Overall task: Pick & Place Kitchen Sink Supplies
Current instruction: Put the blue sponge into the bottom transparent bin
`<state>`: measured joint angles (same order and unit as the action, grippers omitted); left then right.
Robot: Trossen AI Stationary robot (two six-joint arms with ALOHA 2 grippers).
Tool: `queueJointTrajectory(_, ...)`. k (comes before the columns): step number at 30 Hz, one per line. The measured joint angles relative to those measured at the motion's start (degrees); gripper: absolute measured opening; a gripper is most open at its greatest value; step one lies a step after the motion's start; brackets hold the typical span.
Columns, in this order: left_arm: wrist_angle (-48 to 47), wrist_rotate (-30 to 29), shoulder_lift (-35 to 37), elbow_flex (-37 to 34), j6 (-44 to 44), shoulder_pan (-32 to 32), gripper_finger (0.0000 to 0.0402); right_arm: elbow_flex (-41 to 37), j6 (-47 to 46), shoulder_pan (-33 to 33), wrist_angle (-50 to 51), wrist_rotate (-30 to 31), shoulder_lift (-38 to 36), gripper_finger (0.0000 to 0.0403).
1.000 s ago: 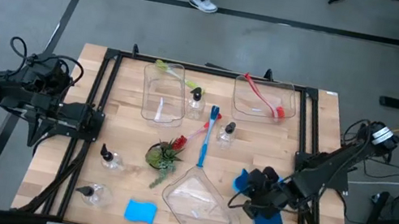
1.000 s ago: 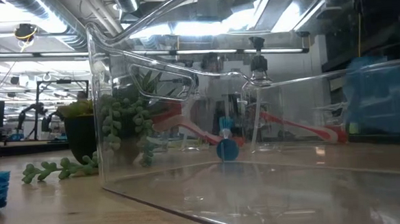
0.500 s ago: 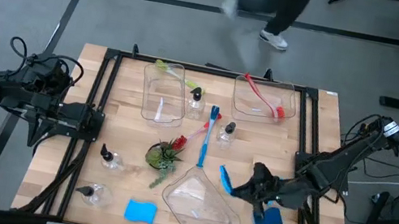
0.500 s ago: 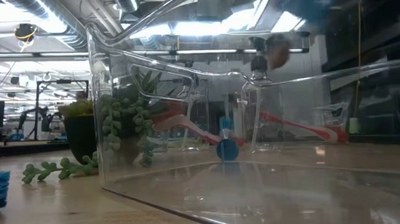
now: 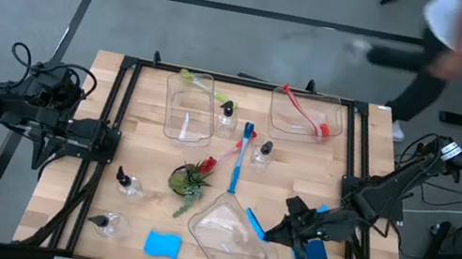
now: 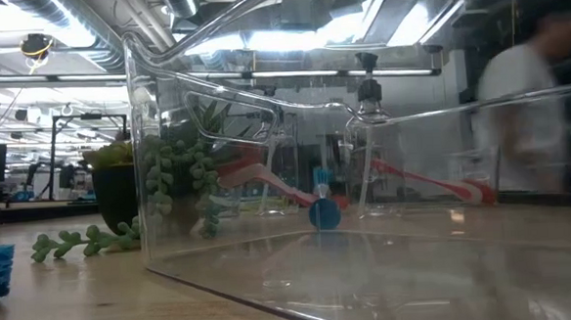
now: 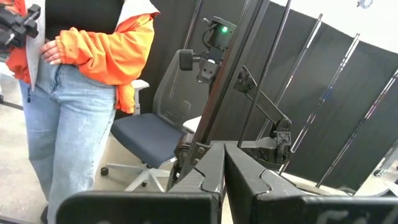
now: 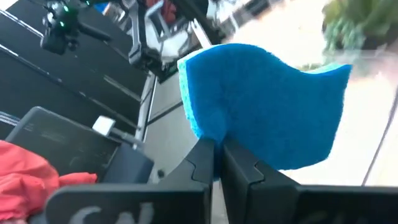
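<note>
Presently, a blue rectangular sponge (image 8: 264,102) is pinched between the pressed-together jaws of the right gripper (image 5: 273,234), its lower edge squeezed in the narrow slit between the two dark fingers (image 8: 245,171) while the rest of the pad stands out beyond their tips. In the high view this sponge (image 5: 255,222) is seen held edge-on just at the right rim of the clear plastic rectangular bin (image 5: 231,234) near the table's front edge. A second blue sponge (image 5: 315,250) is seen on the light wooden table (image 5: 370,154) just beside the right arm, and a third (image 5: 162,245) is seen left of the same bin. Small clear bottles with black pump tops (image 5: 263,153) and a thin blue long-handled brush (image 5: 240,158) are found around the table's middle, near a small green-and-red potted plant (image 5: 190,179). The left gripper (image 7: 224,168) is parked off the table's left side, its jaws closed together on nothing.
</note>
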<state>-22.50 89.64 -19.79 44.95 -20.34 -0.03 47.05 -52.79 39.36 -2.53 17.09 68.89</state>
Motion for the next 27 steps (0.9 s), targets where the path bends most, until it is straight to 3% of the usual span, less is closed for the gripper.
queueJointTrajectory(14, 0.0, 0.0, 0.0, 0.0, 0.0, 0.0, 0.0006, 0.0, -0.6, -7.5, -4.0, -14.7, 8.2, 0.0016)
queueJointTrajectory(27, 0.0, 0.0, 0.0, 0.0, 0.0, 0.0, 0.0006, 0.0, -0.8, -10.8, -7.1, -18.2, 15.7, 0.0016)
